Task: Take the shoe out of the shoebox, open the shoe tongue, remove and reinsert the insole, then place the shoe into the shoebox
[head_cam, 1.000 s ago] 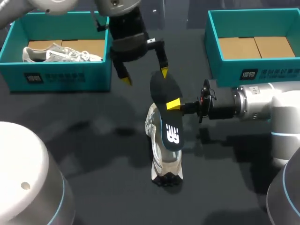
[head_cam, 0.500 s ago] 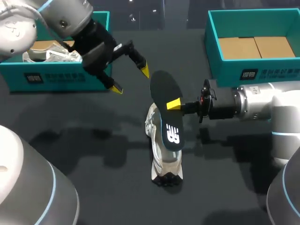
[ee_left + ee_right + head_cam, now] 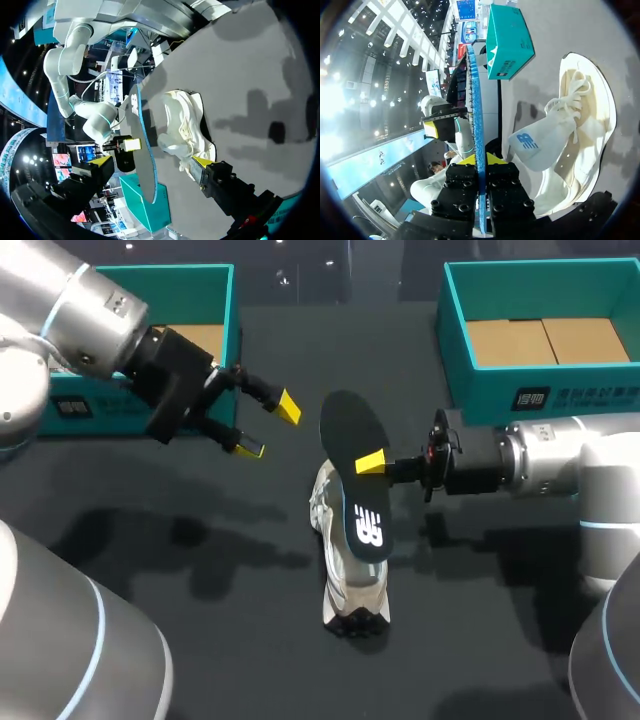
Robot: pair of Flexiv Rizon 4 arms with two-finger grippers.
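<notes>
Lying on the dark table (image 3: 200,580) between the teal cardboard shoebox at 10 o'clock (image 3: 226,315) and its twin at 2 o'clock (image 3: 540,395), your one white-and-grey mesh sneaker (image 3: 345,585) runs 12 to 6. Above it the single black foam insole (image 3: 350,445) is held flat, logo end toward 6. Your right gripper (image 3: 372,462) pinches its 3 o'clock edge. Your left gripper (image 3: 268,427), at its 9 o'clock, is spread wide and empty.

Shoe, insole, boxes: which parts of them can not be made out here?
Shoe opening: head view, under the insole.
Left box inside: head view, mostly behind the left arm.
Right pincer, second finger: head view, behind the insole.
Right box: head view, cut off by the edge.
</notes>
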